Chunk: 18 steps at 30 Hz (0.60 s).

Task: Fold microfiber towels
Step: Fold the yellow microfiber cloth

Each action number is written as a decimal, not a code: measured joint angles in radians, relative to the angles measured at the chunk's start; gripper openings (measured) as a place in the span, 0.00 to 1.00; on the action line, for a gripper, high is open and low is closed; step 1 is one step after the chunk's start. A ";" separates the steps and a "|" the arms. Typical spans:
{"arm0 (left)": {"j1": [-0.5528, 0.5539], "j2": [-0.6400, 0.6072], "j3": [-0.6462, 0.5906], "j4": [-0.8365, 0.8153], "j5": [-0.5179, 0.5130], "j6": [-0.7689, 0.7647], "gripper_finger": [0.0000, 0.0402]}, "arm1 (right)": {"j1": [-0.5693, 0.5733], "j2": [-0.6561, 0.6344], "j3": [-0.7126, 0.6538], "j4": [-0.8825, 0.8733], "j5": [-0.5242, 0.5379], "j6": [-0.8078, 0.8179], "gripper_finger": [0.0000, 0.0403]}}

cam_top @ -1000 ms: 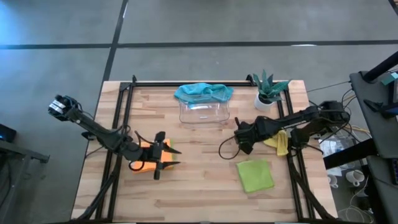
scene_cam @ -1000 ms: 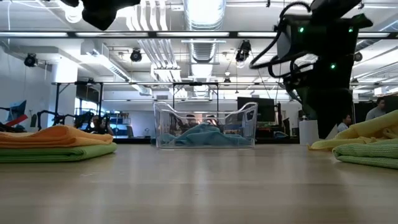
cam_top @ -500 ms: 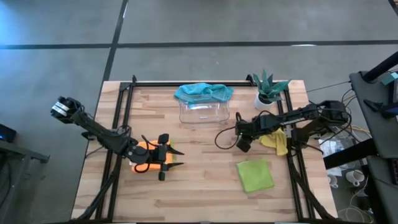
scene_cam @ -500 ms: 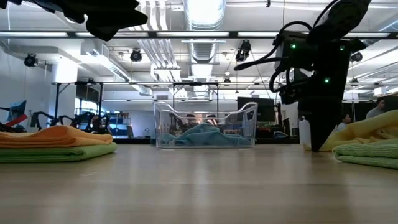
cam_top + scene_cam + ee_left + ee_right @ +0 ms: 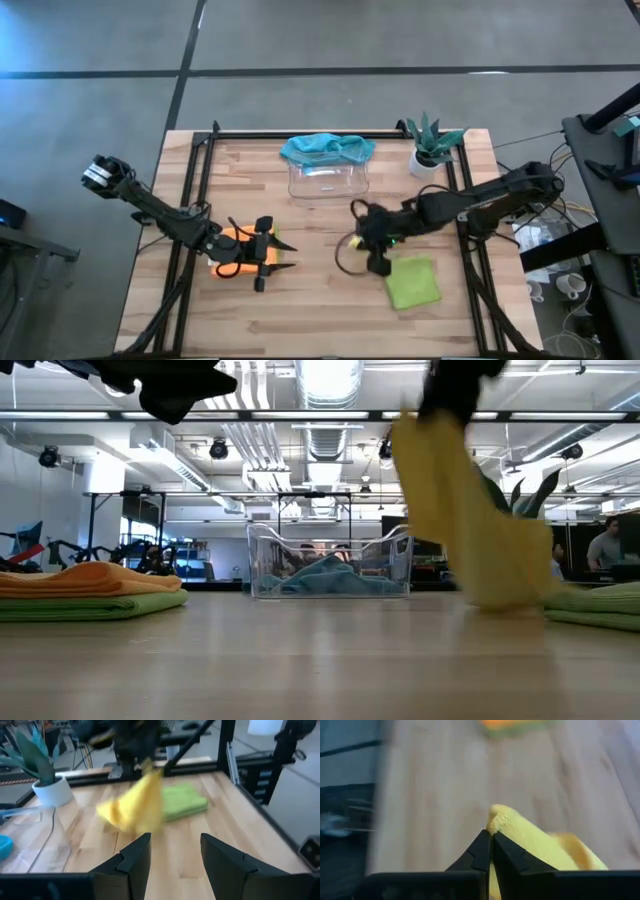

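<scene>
Near table centre, I see the right gripper (image 5: 490, 851) pinching the yellow towel (image 5: 470, 520), lifted beside the folded green towel (image 5: 412, 282). Left gripper (image 5: 171, 857) hovers, fingers spread, over the orange towel (image 5: 236, 240).

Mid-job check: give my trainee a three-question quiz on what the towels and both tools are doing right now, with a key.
1. True or false: the right tool is shut on the soft yellow microfiber towel, which hangs lifted above the wooden table.
2. Which cloth sits behind the clear plastic tray? A orange, B teal blue, C lime green.
3. Fill in: the left tool hovers with its fingers ____ over the orange towel stacked on a lime green towel.

Key: 1 true; 2 B, the teal blue towel; 3 open.
</scene>
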 joint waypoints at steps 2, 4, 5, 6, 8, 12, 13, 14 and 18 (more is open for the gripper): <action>0.002 0.001 -0.006 0.042 0.000 -0.006 0.39 | 0.049 0.000 0.090 -0.019 0.001 -0.045 0.02; 0.006 0.015 -0.006 0.062 0.000 -0.027 0.39 | 0.087 0.000 0.165 -0.023 0.021 -0.091 0.02; 0.006 0.023 -0.007 0.068 0.000 -0.031 0.39 | 0.100 0.000 0.196 -0.030 0.048 -0.104 0.02; 0.007 0.036 -0.008 0.084 0.000 -0.030 0.39 | 0.110 0.000 0.219 -0.043 0.077 -0.112 0.02; 0.009 0.072 -0.008 0.152 0.001 -0.013 0.39 | 0.120 0.000 0.252 -0.074 0.125 -0.121 0.02; 0.008 0.180 -0.008 0.291 0.025 0.053 0.39 | 0.120 0.000 0.271 -0.136 0.190 -0.117 0.02; 0.008 0.211 -0.006 0.316 0.029 0.070 0.39 | 0.120 0.000 0.269 -0.152 0.198 -0.111 0.02; 0.008 0.240 -0.001 0.336 0.029 0.080 0.39 | 0.117 0.000 0.264 -0.162 0.205 -0.105 0.02; 0.028 0.359 0.029 0.408 0.034 0.049 0.39 | 0.113 0.010 0.227 -0.192 0.162 -0.097 0.02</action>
